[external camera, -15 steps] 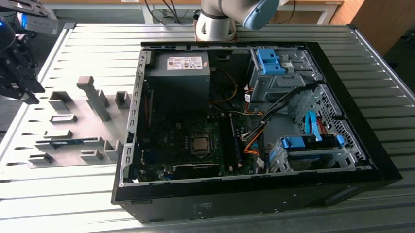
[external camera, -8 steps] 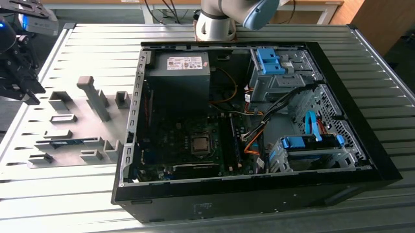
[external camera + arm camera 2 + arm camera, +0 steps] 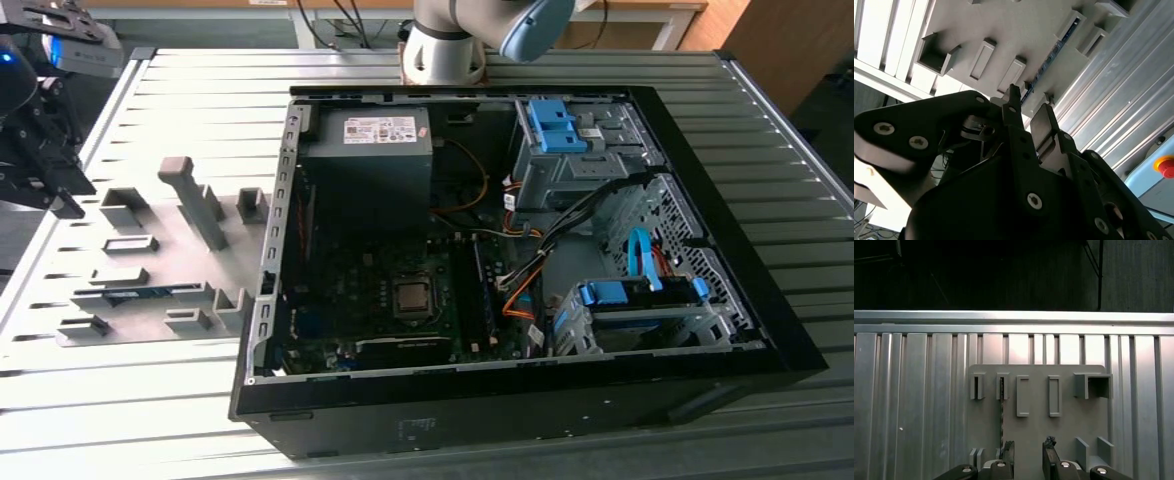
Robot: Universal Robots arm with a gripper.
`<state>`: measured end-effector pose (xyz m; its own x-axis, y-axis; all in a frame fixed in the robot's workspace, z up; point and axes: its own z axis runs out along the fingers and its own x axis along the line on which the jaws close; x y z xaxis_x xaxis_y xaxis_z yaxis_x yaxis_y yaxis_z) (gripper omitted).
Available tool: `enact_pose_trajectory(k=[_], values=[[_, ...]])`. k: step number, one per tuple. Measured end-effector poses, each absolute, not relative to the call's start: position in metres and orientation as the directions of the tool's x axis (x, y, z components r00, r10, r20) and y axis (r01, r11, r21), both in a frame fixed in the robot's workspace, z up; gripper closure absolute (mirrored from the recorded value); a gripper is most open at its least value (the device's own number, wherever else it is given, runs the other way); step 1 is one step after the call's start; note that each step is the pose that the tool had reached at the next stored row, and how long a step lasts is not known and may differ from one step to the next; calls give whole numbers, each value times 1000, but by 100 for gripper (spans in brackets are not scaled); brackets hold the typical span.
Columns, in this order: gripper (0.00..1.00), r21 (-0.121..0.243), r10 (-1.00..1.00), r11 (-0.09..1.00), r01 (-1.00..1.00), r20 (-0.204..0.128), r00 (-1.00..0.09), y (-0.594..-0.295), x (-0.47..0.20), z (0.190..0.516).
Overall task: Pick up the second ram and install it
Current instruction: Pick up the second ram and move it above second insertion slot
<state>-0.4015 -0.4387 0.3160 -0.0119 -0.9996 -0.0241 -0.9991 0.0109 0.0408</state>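
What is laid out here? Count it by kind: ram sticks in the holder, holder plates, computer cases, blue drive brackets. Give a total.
Second ram, in the holder: 1
Gray holder plate: 1
Open computer case: 1
Blue drive brackets: 2
Total: 5

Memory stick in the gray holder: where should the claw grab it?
Probably mid-length, from above: the slim dark green-blue memory stick stands on edge between gray plastic holder blocks, so the open claw could pinch its flat faces.
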Motion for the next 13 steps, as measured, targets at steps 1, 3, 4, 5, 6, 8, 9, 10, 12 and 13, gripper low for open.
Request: enact_pose_trajectory(k=[1, 3, 4, 5, 6, 8, 9, 10, 12, 13], values=[[64, 41, -1000, 11, -999, -24, -12, -439, -402, 315], [64, 41, -1000, 11, -999, -24, -12, -439, -402, 313], [64, 41, -1000, 11, -999, -24, -12, -439, -401, 312], [64, 41, -1000, 11, -999, -24, -12, -439, -401, 311], [64, 41, -1000, 11, -999, -24, -12, -439, -401, 309], [64, 41, -1000, 11, -999, -23, -12, -440, -401, 306], [64, 41, -1000, 11, -999, -23, -12, -440, -401, 305], [64, 41, -1000, 11, -999, -23, -12, -441, -401, 303], [64, 41, -1000, 11, -999, -23, -12, -442, -401, 299], [64, 40, -1000, 11, -999, -23, -12, -442, -401, 298]])
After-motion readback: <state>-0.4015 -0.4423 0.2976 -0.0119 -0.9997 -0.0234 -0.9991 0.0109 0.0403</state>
